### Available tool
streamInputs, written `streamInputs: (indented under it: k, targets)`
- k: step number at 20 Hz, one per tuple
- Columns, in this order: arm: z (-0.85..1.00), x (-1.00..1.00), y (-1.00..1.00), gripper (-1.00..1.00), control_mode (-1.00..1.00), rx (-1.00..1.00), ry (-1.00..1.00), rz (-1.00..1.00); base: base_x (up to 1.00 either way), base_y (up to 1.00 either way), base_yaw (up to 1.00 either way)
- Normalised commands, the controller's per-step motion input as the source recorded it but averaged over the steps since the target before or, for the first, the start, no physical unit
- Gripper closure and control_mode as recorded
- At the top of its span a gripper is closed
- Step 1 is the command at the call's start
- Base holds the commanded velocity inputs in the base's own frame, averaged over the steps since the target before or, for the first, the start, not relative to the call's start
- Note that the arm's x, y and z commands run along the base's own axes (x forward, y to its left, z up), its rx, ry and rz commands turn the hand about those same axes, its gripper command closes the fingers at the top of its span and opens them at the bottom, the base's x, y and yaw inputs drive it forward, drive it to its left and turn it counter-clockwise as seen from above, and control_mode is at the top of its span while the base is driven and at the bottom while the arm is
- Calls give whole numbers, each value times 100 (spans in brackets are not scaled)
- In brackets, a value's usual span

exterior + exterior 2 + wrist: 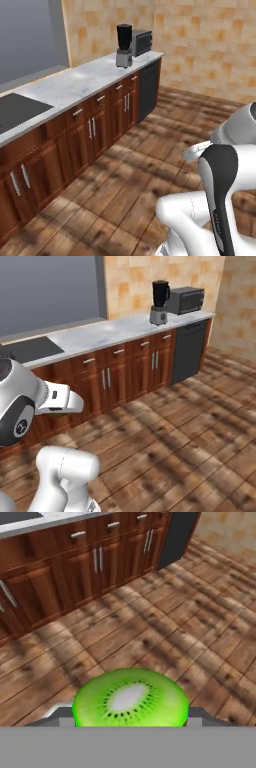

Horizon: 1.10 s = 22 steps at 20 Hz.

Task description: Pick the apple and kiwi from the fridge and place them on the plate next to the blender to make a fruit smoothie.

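While the claw sits clamped on the kiwi, the blender stands well ahead on the table's far end.

blender on tabletop near its far end, boxy oven just behind blender, cooktop at tabletop's near end, cabinets below tabletop, kiwi between jaws above floor
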Motion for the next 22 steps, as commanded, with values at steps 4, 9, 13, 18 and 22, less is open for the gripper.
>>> streamInputs:
  k: [4,9,13,18,22]
  targets:
    - [0,0,0,100,100,0,0,0,100,-68,0]
    - [0,0,0,100,100,0,0,0,100,-55,0]
    - [0,0,0,100,100,0,0,0,100,-28,2]
    - [0,0,0,100,100,0,0,0,100,-15,1]
    - [0,0,0,100,100,0,0,0,100,-7,0]
